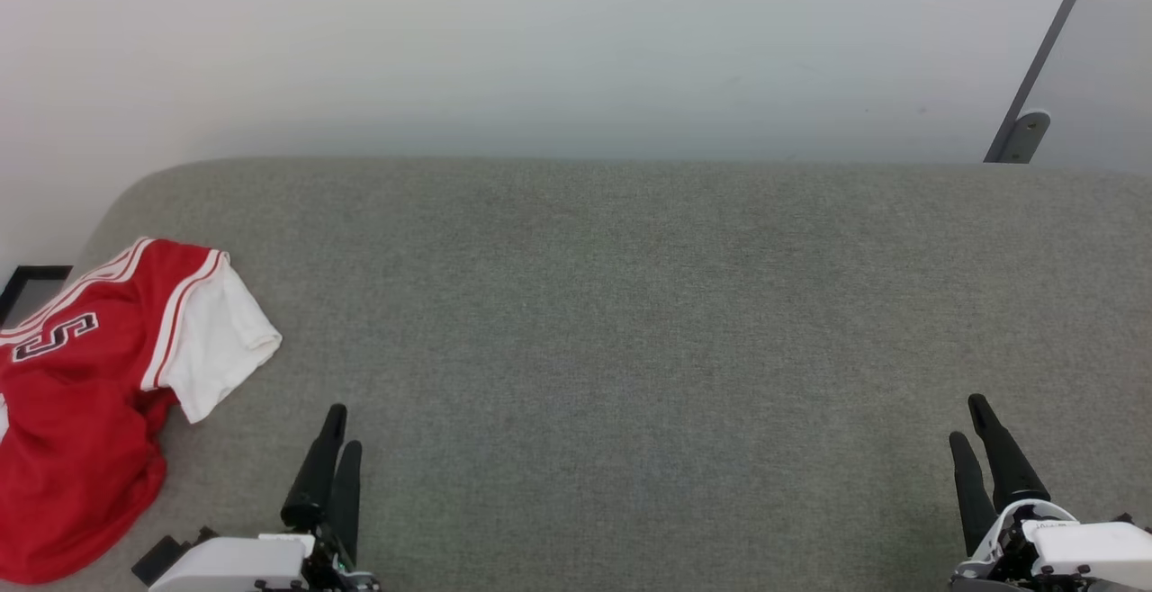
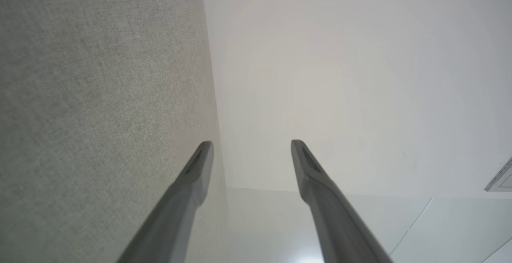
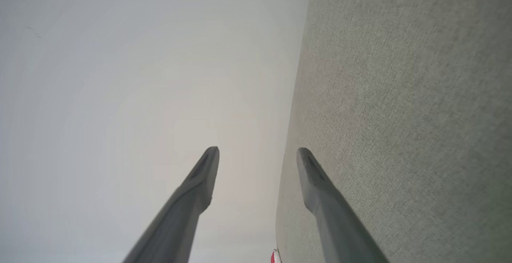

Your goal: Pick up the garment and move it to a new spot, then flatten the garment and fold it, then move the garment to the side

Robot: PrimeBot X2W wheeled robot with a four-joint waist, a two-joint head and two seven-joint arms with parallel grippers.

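- The garment lies crumpled at the left end of the table. Its 1 visible white sleeve spreads toward the middle, and part of the cloth is cut off by the view's left border.
- It looks light, soft and limp, so it will likely sag and bunch. A pinch at the shoulder seam or collar trim seems the surest hold.
- The left gripper is near it and the right gripper is well apart. Both have fingers spread wide and hold nothing.
- The table's grey woven cover looks grippy, and a pale wall stands behind it.
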